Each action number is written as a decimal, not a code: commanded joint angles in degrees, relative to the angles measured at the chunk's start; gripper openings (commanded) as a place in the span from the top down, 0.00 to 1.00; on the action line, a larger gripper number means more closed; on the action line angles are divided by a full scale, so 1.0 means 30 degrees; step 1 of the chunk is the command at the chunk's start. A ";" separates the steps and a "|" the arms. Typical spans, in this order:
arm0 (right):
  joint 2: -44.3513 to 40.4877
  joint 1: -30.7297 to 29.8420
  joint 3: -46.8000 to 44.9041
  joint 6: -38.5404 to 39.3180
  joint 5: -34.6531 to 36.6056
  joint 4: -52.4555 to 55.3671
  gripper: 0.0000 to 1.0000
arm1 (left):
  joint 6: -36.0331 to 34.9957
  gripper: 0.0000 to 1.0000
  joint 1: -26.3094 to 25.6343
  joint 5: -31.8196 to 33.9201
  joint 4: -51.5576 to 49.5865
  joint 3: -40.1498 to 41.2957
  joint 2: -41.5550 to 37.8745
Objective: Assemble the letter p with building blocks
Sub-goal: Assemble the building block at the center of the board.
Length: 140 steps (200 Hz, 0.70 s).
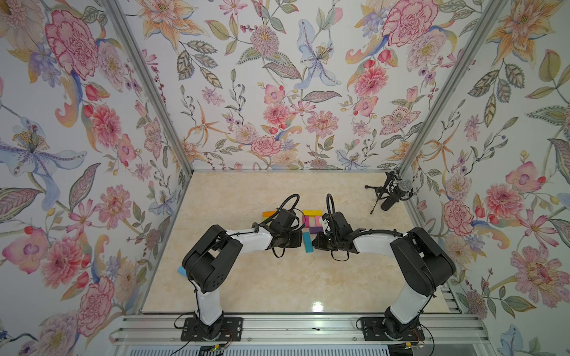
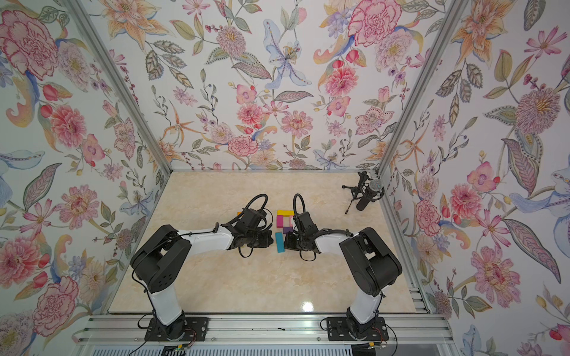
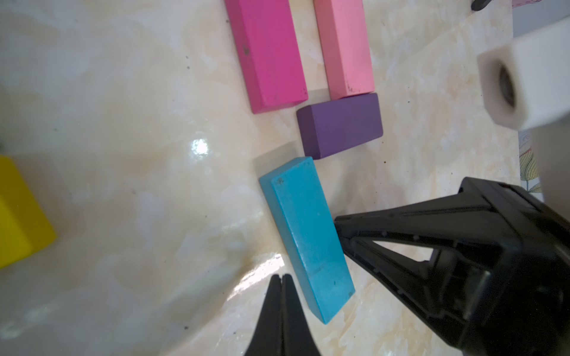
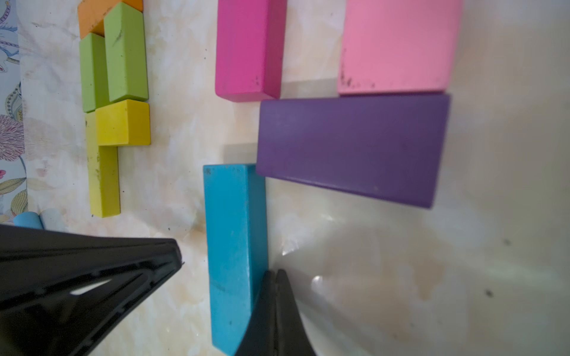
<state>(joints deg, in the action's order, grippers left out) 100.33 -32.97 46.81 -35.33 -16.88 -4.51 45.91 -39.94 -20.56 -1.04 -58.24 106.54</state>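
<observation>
Both arms are leaning in over the marbled cream tabletop (image 1: 246, 277) with nothing in their grip. The left gripper (image 3: 280, 277) is holding its jaws pressed together just off one long side of the teal painted rectangular block (image 3: 305, 234). The right gripper (image 4: 276, 272), jaws likewise pressed together, is resting its tip against the opposite side. That teal block is lying flat as the stem of the letter, one corner touching or nearly touching the dark purple rectangular block (image 4: 351, 148), and it is sitting askew instead of in line with the magenta long block (image 4: 246, 46) on the purple block's far side. I am thinking the trouble is in the nudging. A push from one tip alone is likely to swing the teal block round rather than slide it, and its corner could shove the purple block. That in turn would be disturbing the pale pink long block (image 4: 398, 46) butting against the purple block, and the yellow flat block (image 1: 312, 212) beyond it. A closed tip could also be riding up onto the block. No tray, box or bin is showing anywhere. The spare lime green blocks (image 4: 125, 52) are lying bare on the table, well apart from the purple block.
</observation>
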 commanded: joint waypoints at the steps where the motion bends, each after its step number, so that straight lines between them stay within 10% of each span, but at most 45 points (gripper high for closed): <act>1: 0.0495 -0.0394 -0.0485 -0.0703 0.0097 -0.0457 1.00 | 0.0021 1.00 -0.0285 0.0101 -0.0174 -0.0210 0.0636; 140: 0.1097 -0.0092 -0.0345 -0.0740 0.0333 -0.0367 1.00 | -0.0413 1.00 -0.0721 0.0269 -0.0613 -0.1040 0.1734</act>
<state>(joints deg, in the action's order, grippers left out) 101.27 -33.58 46.39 -36.93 -16.16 -7.81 45.67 -40.58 -19.03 -1.45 -60.45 109.43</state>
